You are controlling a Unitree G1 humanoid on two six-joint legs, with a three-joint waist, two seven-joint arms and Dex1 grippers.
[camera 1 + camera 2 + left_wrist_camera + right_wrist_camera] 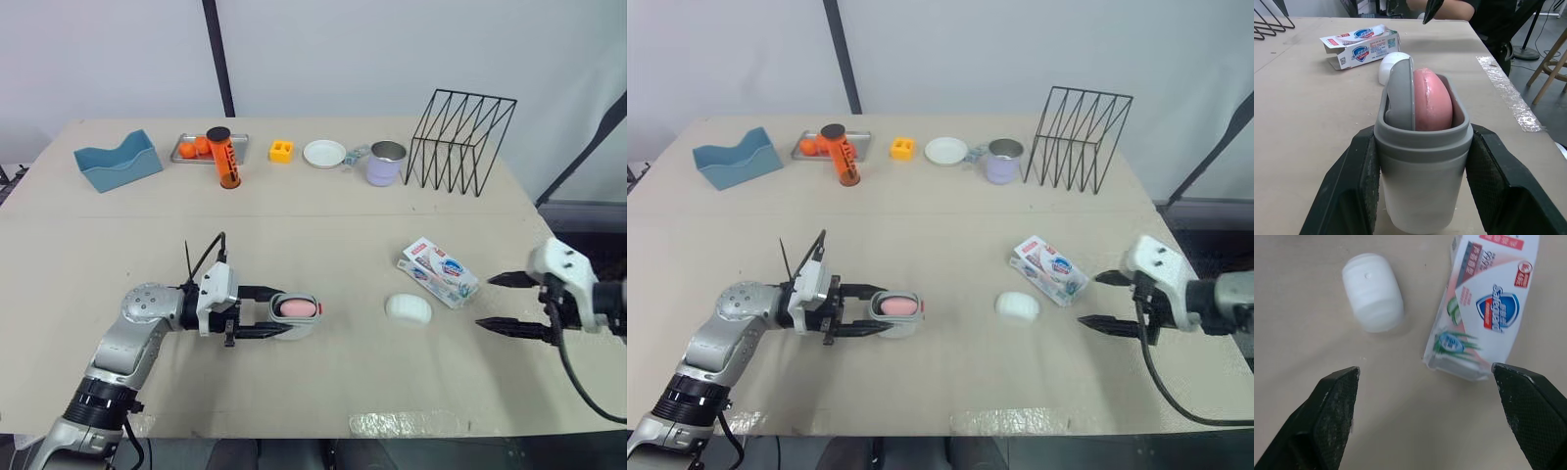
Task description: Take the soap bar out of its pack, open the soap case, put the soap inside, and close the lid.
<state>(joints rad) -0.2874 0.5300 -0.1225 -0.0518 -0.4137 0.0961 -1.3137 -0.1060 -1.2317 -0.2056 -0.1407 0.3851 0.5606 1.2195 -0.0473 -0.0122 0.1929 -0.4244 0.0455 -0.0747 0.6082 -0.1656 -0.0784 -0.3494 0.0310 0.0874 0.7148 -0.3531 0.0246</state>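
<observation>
A grey soap case (294, 320) stands on the table with the pink soap bar (297, 307) inside it, its top uncovered. My left gripper (282, 313) is shut on the soap case, one finger pressed on each side, as the left wrist view shows (1422, 171). The white lid (408, 308) lies on the table to the right, apart from the case. Just beyond it lies the soap pack (438, 271), one end flap open. My right gripper (485, 302) hovers open just right of the pack, with lid (1373, 291) and pack (1484, 308) ahead of its fingers.
Along the back stand a blue tray (118, 162), a metal tray with oranges (192, 148), an orange bottle (224, 157), a yellow block (281, 151), a white plate (324, 153), a lavender mug (386, 163) and a black wire rack (460, 142). Tape (407, 423) marks the front edge.
</observation>
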